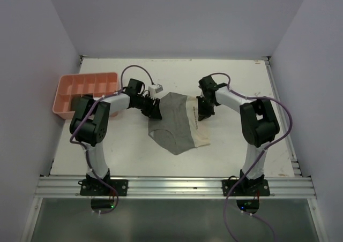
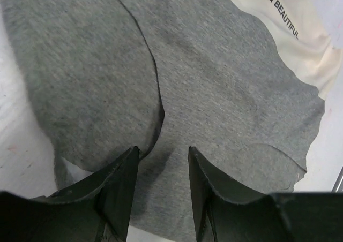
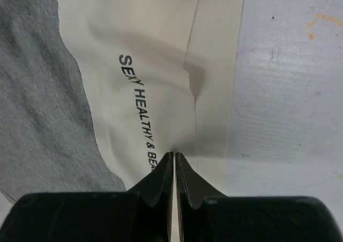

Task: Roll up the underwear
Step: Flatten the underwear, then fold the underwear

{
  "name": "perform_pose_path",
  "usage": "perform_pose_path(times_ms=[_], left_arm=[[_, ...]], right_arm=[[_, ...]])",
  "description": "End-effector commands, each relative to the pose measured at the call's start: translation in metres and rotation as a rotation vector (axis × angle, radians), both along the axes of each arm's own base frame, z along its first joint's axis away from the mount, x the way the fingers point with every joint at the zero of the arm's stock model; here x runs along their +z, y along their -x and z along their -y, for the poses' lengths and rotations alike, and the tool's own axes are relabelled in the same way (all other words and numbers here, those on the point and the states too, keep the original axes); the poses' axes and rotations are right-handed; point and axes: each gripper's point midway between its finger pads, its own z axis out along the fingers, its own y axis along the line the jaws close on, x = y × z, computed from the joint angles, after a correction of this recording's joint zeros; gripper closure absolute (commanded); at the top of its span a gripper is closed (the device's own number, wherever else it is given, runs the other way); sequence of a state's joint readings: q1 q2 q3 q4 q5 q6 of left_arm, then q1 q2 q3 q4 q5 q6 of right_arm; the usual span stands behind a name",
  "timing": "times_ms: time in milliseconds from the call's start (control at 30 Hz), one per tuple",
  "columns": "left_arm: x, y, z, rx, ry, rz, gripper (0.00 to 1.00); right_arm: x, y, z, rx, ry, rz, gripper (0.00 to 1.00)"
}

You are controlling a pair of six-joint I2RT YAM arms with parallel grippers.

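The underwear (image 1: 176, 127) is limp and thin; hold its firmer waistband (image 3: 155, 54). Your left end effector (image 2: 163, 159) gapes open above it; the right end effector (image 3: 174, 157) pinches the waistband.

The left arm (image 1: 96, 119) and right arm (image 1: 257, 121) are shown bent at raised elbows, forearms directed inward. The left gripper (image 2: 163, 152) is held with fingers parted. The right gripper (image 3: 174, 155) is pinched closed on the cream band of the underwear (image 3: 161, 65).
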State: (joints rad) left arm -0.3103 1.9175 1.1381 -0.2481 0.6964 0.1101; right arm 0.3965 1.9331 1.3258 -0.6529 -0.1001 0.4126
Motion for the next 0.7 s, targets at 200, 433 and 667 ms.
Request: perform_pose_path(times_ms=[200,433,667], left_arm=[[-0.007,0.033,-0.020,-0.162,-0.030,-0.015,0.54],[0.089,0.027,0.006,-0.348,0.174,0.244,0.46],[0.130,-0.077,0.019,-0.129,0.136,0.456,0.47]], right_arm=[[0.005,0.055,-0.003,0.137,-0.082,-0.077,0.95],[0.093,0.024,-0.024,0.197,-0.222,0.174,0.78],[0.122,-0.072,-0.002,0.095,-0.160,0.349,0.74]])
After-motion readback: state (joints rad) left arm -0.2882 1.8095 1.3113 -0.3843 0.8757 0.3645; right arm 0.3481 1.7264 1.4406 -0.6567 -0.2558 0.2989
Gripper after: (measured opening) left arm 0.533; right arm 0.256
